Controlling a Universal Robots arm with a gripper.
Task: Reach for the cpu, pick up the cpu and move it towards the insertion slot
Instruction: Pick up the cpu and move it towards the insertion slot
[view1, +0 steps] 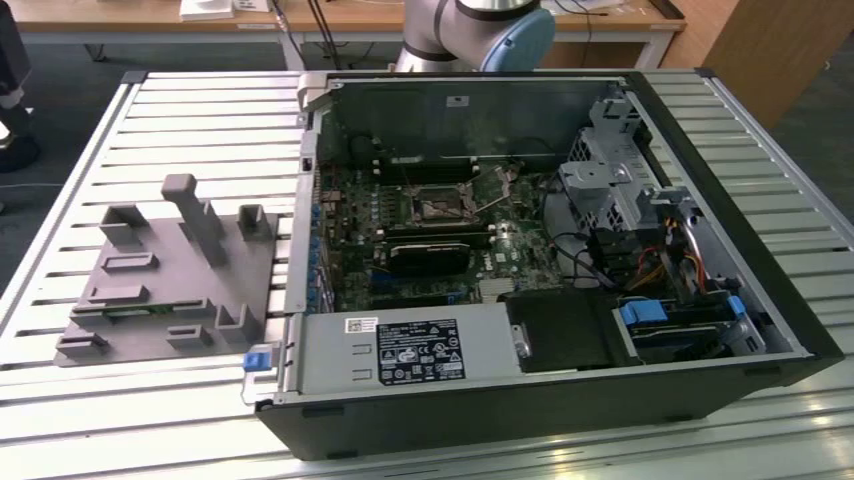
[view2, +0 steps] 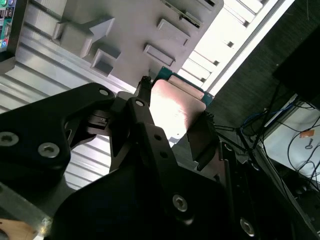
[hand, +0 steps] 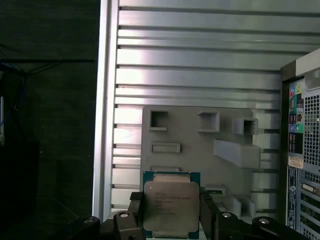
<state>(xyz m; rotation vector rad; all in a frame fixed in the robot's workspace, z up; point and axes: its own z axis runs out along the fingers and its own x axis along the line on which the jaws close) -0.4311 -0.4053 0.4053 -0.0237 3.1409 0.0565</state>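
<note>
The cpu (hand: 171, 207) is a flat square chip with a silvery top and a green rim. In both wrist views it sits between my gripper's (hand: 171, 212) two black fingers (hand: 134, 216), which press on its opposite edges. The second wrist view shows the cpu (view2: 175, 107) edge-on in the gripper (view2: 175, 115), held above the grey fixture (view2: 135, 30). The insertion slot (view1: 438, 203), a square socket with a silvery frame and dark centre, lies on the motherboard inside the open computer case (view1: 787, 300).
The grey plastic fixture (view1: 160, 280) with upright blocks stands on the slatted metal table (view1: 200, 100) at the exterior view's left of the case. A black card (view1: 427, 255) sits just below the socket. Cables and drive bays (view1: 627, 200) fill the case's right side. The arm's base (view1: 474, 30) rises behind the case.
</note>
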